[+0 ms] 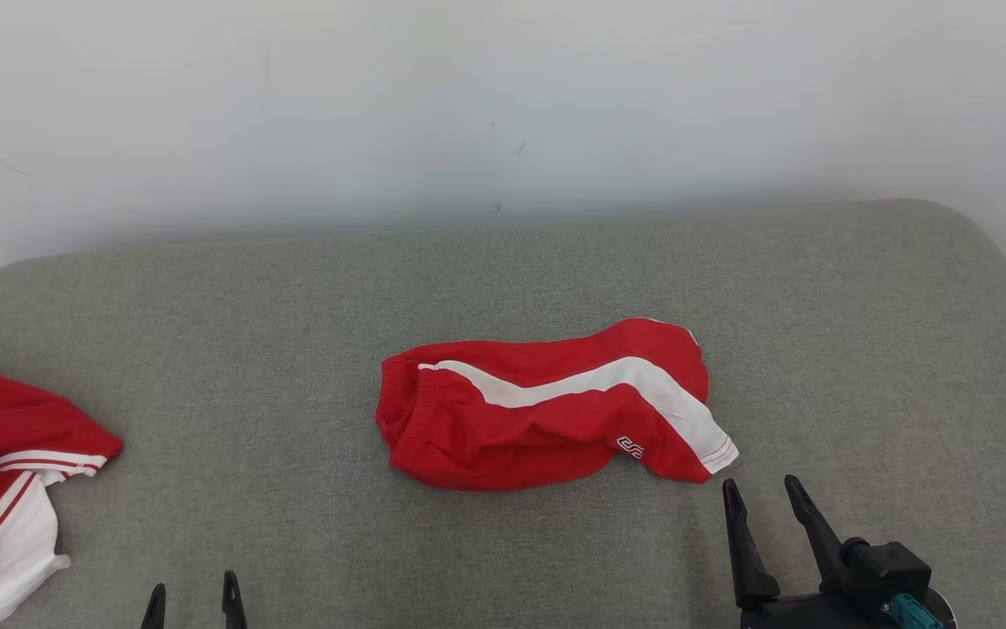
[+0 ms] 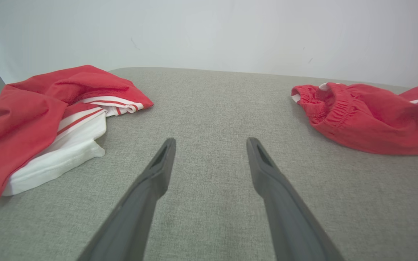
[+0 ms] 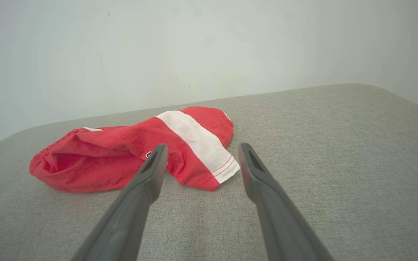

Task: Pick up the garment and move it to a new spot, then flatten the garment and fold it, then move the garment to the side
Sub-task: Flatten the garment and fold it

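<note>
The garment (image 1: 547, 406) is a pair of red shorts with a white side stripe, lying crumpled in the middle of the grey padded table (image 1: 293, 288). In the right wrist view the garment (image 3: 132, 156) lies just ahead and left of the fingers. My right gripper (image 1: 762, 491) stands open just below the garment's white hem corner, apart from it. Its fingers (image 3: 151, 174) hold nothing. At the bottom left edge my left gripper (image 1: 193, 594) is open and empty, well left of the garment (image 2: 368, 116).
A second red and white piece of clothing (image 1: 5, 472) lies bunched at the table's left edge, also seen as a pile (image 2: 49, 119) in the left wrist view. A pale wall (image 1: 503, 105) runs behind the table. Bare grey surface lies right of the shorts.
</note>
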